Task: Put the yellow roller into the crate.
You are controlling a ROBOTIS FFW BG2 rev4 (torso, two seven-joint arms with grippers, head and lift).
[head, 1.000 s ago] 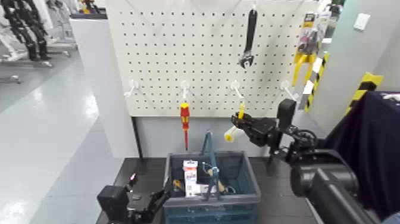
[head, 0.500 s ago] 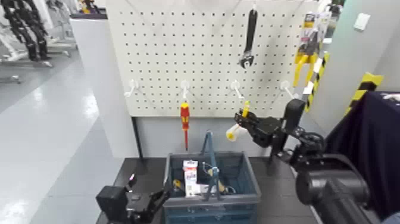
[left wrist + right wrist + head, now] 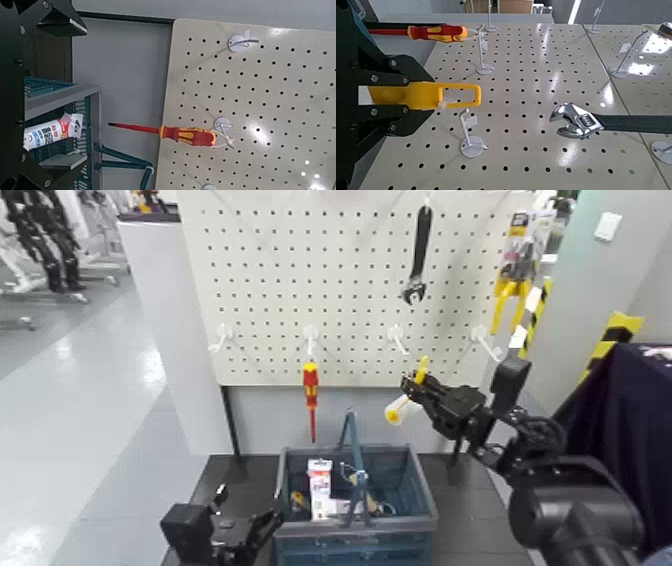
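The right gripper (image 3: 408, 387) is above the crate (image 3: 357, 528), toward its right rear side, and its jaws are closed on the yellow roller (image 3: 398, 410). The roller is therefore outside the crate, tilted, its yellow handle upward and its pale head lower, higher than the crate's rim. The right arm reaches in from the crate's right, with the wrist bent toward the pegboard (image 3: 300, 290) behind the crate. The left gripper (image 3: 250, 504) is low, just left of the crate, with its jaws open and nothing between them.

Inside the crate lies a white tube (image 3: 320, 488) with red and blue print; its words are too small for me to read.

The crate's upright handle (image 3: 348, 440) rises at its middle, left of the roller. Between this handle and the crate's right rim there is an open gap. The red-and-yellow screwdriver (image 3: 311, 385) hangs behind the crate, left of its handle, well apart from the roller.
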